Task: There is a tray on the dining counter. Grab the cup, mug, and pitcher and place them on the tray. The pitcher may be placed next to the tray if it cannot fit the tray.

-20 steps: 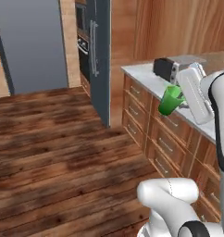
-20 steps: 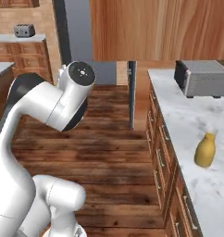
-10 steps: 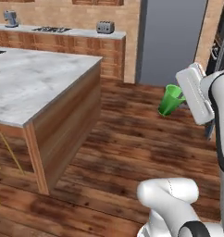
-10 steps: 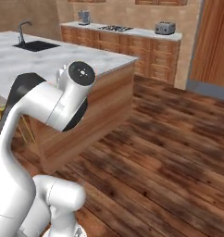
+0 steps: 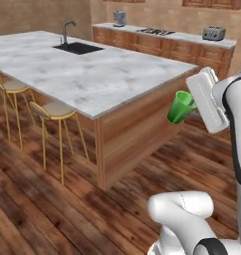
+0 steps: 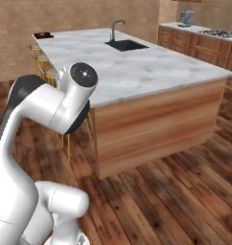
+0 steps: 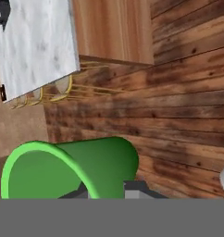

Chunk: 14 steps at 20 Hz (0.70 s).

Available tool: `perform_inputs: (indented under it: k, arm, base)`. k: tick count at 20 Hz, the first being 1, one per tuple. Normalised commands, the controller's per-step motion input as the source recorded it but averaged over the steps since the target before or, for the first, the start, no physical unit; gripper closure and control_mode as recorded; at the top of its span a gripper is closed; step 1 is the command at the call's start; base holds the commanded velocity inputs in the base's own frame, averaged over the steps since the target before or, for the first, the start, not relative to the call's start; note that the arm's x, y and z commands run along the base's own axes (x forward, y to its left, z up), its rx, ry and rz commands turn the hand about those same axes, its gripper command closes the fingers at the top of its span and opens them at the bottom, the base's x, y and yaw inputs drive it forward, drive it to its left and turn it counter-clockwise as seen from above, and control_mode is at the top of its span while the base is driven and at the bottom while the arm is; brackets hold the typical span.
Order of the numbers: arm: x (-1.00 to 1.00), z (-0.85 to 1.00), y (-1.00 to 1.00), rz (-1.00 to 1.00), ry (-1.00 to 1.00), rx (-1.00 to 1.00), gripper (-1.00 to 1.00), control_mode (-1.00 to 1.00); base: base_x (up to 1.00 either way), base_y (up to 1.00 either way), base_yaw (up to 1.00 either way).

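Green and glossy, the small tapered cup [image 5: 180, 107] with no handle hangs in the air off the near corner of the long marble-topped dining counter [image 5: 92, 79], well above the wooden floor [image 5: 53, 209]. The white arm's gripper [image 7: 110, 190] is closed tight on it, dark fingertips [image 7: 137, 189] pinching the wall near the rim. The cup is tilted: in the left base view its wide mouth faces up and to the right, toward the hand, and its narrow base points down and left, so the long axis runs on a slant. In the hand view the open mouth [image 7: 42, 171] sits at the lower left and the body runs away to the right.

Half a second ago the counter showed as a smaller slab off to the left with a tall grey door behind; now the whole scene has swung round and the counter spreads wide across both base views, while the cup keeps the same place beside the arm.

Beyond the corner stand yellow-legged stools [image 5: 55, 112] along the counter's left side, then a dark sink with a faucet [image 5: 78, 47]. At the far end, in the right base view, a small dark flat shape [image 6: 43, 35] sits on the marble, too small to make out for certain. The cup's lower part in the hand view is cut off.
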Motion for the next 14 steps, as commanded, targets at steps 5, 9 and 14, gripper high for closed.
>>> perform_inputs:
  k: [5, 9, 14]
  arm:
    - [0.00, 0.00, 0.00, 0.00, 0.00, 0.00, 1.00, 1.00]
    - [0.00, 0.00, 0.00, 0.00, 0.00, 0.00, 1.00, 1.00]
    - [0.00, 0.00, 0.00, 0.00, 0.00, 0.00, 1.00, 1.00]
  base:
    - [0.72, 0.62, 0.59]
    - [0.93, 0.89, 0.59]
    - [1.00, 0.39, 0.39]
